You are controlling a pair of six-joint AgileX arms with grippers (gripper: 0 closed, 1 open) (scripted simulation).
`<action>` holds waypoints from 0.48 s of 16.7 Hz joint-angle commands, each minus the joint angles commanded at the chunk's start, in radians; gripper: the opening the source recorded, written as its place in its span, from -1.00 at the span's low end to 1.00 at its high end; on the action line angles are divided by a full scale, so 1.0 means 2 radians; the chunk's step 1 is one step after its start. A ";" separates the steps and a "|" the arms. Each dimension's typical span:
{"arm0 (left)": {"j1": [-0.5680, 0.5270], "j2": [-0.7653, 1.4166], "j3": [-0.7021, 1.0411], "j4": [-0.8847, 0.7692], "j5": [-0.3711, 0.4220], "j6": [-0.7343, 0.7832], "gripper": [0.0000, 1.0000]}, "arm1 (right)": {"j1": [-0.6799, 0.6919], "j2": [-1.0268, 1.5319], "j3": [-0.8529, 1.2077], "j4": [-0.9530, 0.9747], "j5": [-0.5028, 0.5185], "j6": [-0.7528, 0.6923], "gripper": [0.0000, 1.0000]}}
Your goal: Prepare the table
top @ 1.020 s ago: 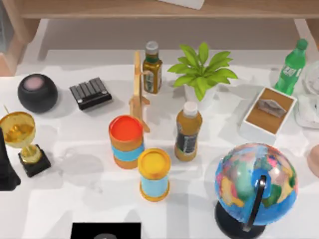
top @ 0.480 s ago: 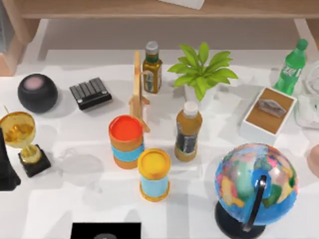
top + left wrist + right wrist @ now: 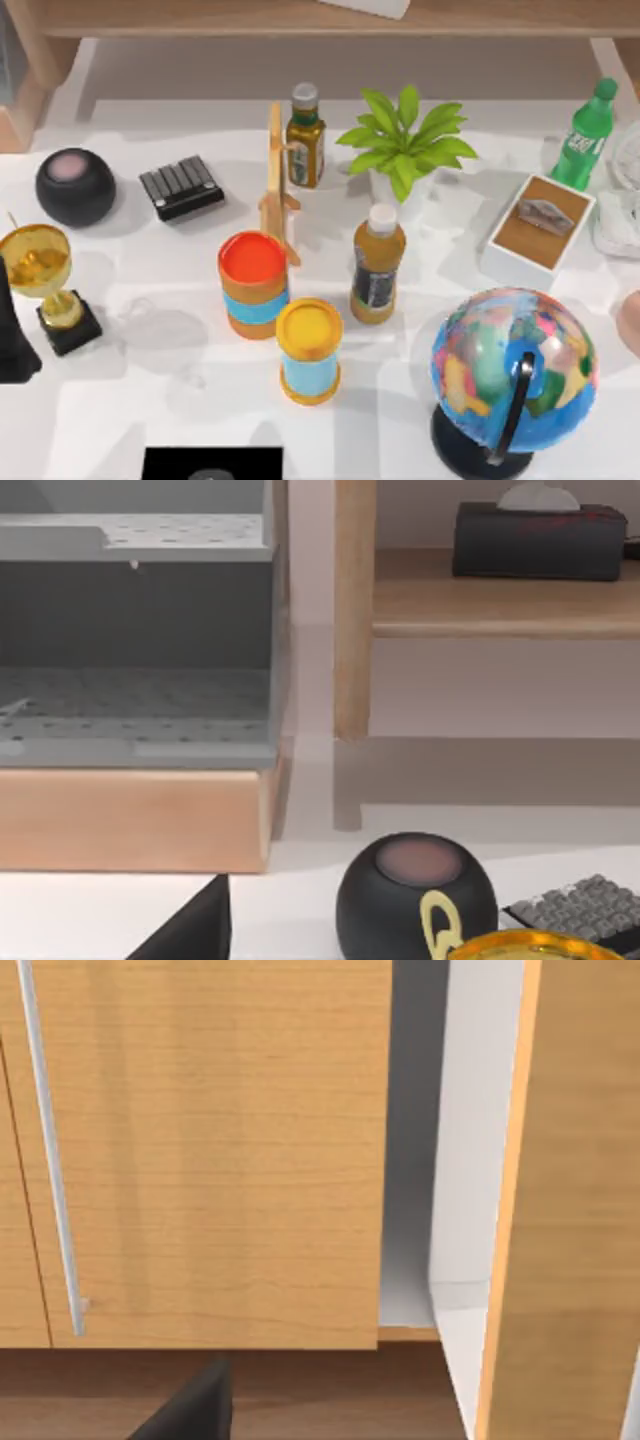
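the table is crowded with a globe, three bottles and two lidded cans; no label is legible. finger spread cannot be told for either gripper.

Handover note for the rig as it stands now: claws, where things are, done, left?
Claws: the left arm sits at the table's left edge, beside the gold trophy; whether either claw is open or shut can't be told.
Things: the table is crowded. Black round speaker and keypad at left; red-lidded can, yellow-lidded can and orange bottle mid-table; plant behind them; globe at front right; green bottle far right.
Done: nothing visibly gripped or cleared.
Left: apparently the whole tidy-up.
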 joint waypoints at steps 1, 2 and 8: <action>0.000 0.000 0.000 0.000 0.000 0.000 1.00 | 0.000 0.000 0.000 0.000 0.000 0.000 1.00; 0.000 0.000 0.000 0.000 0.000 0.000 1.00 | 0.000 0.000 0.000 0.000 0.000 0.000 1.00; 0.000 0.000 0.000 0.000 0.000 0.000 1.00 | 0.000 0.000 0.000 0.000 0.000 0.000 0.10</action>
